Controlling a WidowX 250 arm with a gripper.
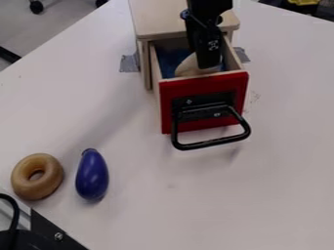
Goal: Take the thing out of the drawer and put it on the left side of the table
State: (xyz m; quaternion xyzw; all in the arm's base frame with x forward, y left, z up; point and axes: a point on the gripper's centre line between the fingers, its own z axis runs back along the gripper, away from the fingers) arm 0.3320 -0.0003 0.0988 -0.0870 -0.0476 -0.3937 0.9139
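The wooden drawer (203, 103) with its red front and black handle stands pulled out of its cabinet. Inside it, near the front wall, lies a pale beige thing (188, 67), partly covered by the gripper. My gripper (210, 64) hangs down into the drawer from the top edge, right up against the right side of the beige thing. How its fingers stand, and whether it holds the thing, cannot be told. Something blue lies on the drawer's floor behind.
On the left part of the white table (130, 215) lie a brown ring (52, 184) and a blue eggplant (92, 176) side by side. The wooden cabinet (159, 17) is taped down at both sides. Black equipment (49, 233) stands at the lower left corner.
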